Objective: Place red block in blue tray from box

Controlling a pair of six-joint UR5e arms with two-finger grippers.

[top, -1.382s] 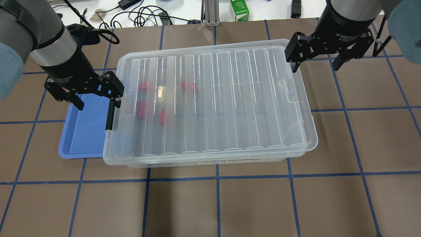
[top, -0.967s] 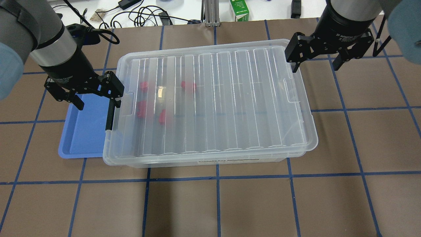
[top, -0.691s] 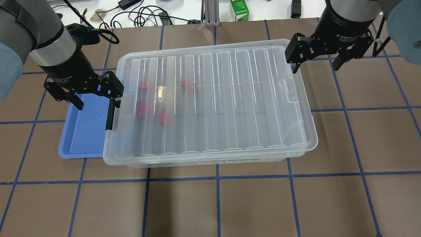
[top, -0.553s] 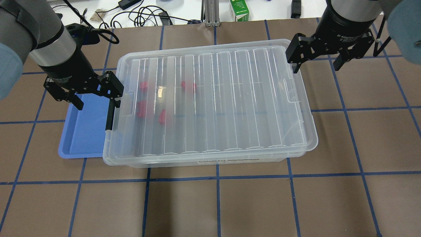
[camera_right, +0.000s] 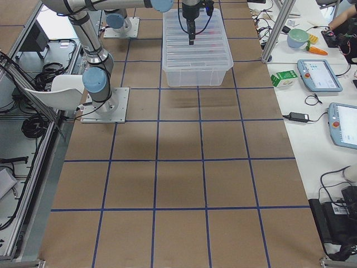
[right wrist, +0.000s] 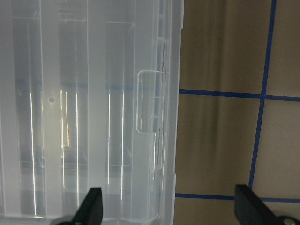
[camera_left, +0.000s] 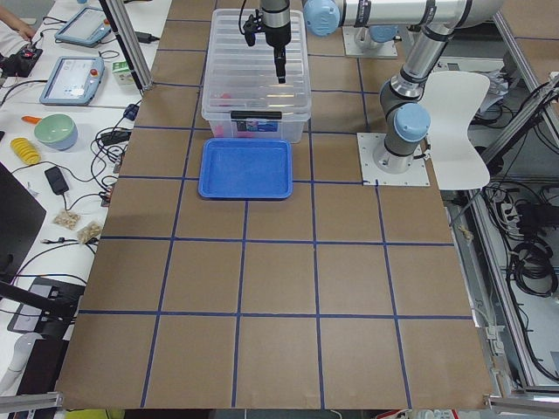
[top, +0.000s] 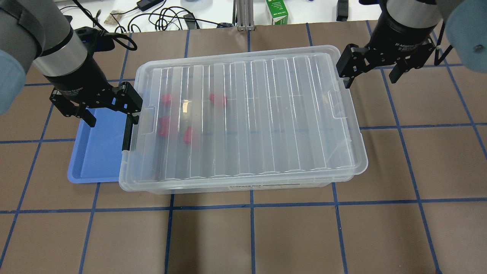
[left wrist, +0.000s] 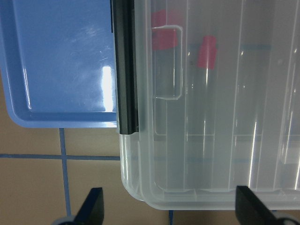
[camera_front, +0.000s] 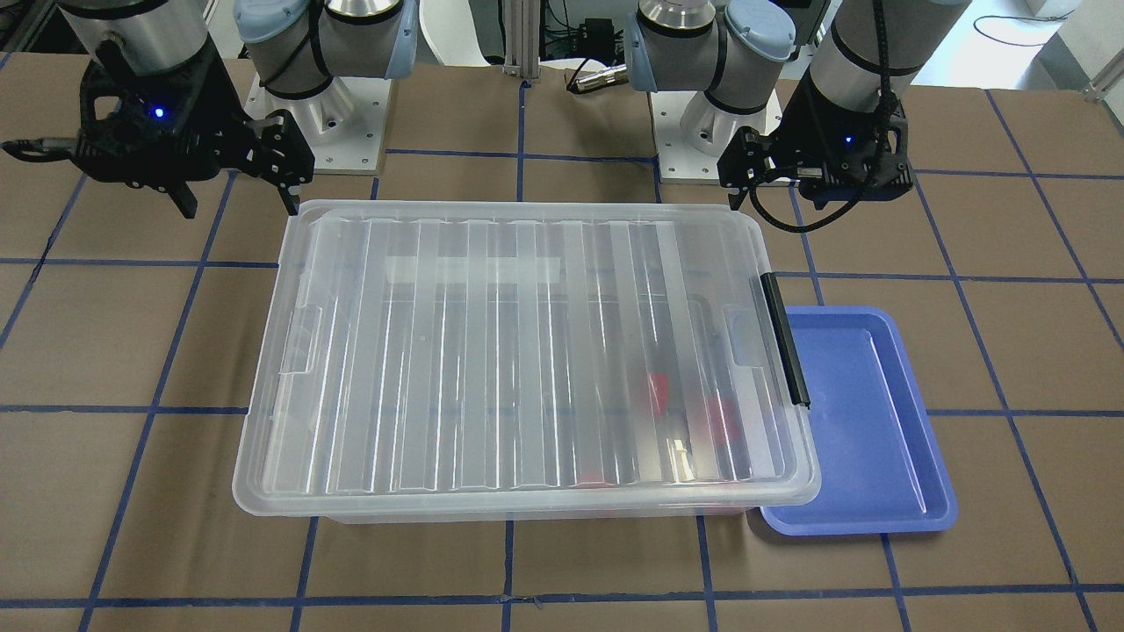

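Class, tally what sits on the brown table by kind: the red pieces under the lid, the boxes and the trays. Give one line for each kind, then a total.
red pieces, seen through the lid: 4
clear box, lid on: 1
blue tray: 1
Total: 6

This is a robotics lab. At the top of the front-facing view, 2 grey industrial arms (camera_front: 334, 35) stand bolted to metal base plates (camera_front: 360, 132). They sit on a brown surface (camera_left: 279, 288) gridded with blue tape. At the right edge of the exterior right view, a white bench carries 2 teach pendants (camera_right: 319, 74) and a power adapter (camera_right: 298, 116). Loose cables (top: 167, 19) lie at the overhead view's top. An aluminium frame post (camera_left: 122, 39) rises at the upper left of the exterior left view.
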